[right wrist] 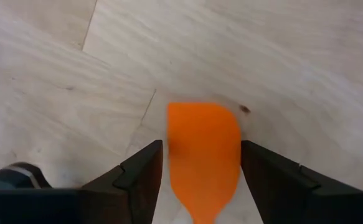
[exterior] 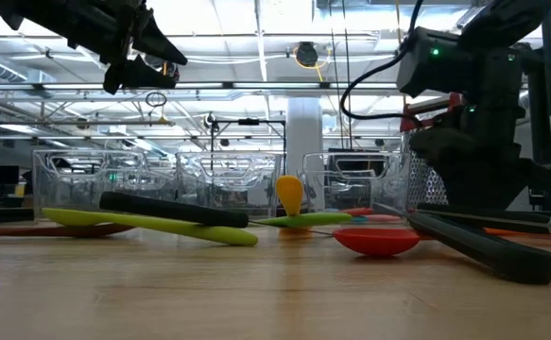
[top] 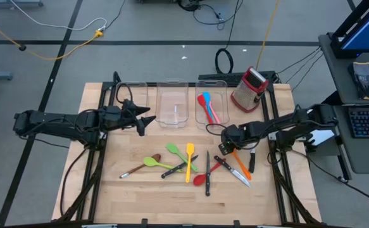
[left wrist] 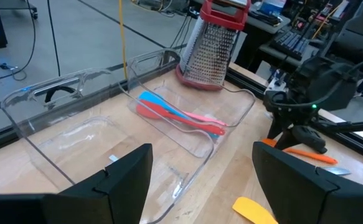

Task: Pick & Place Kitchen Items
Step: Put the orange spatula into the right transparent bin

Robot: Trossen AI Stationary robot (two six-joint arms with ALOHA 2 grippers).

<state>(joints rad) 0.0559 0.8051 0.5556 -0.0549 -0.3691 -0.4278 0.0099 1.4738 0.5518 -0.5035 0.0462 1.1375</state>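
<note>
An orange spatula (right wrist: pixel 203 155) lies flat on the wooden table (top: pixel 133 190), right of centre. My right gripper (right wrist: pixel 201 168) points straight down over its blade, open, with one finger close on each side of the blade; I see no touch. Left of it lie loose kitchen items: green spatulas (top: pixel 171 152), a yellow one (top: pixel 189 161), a red spoon (top: pixel 202 179) and black-handled knives (top: pixel 235 168). Blue, pink and red utensils (left wrist: pixel 181 115) lie in the right-hand clear bin (top: pixel 211 95). My left gripper (top: pixel 147 120) hangs open above the table beside the left bin (top: pixel 132 101).
Three clear bins stand in a row at the far side; the middle one (top: pixel 173 104) holds nothing that shows. A red-and-steel box grater (top: pixel 249 88) stands at the far right, beside the right bin. Bare wood lies at the near left.
</note>
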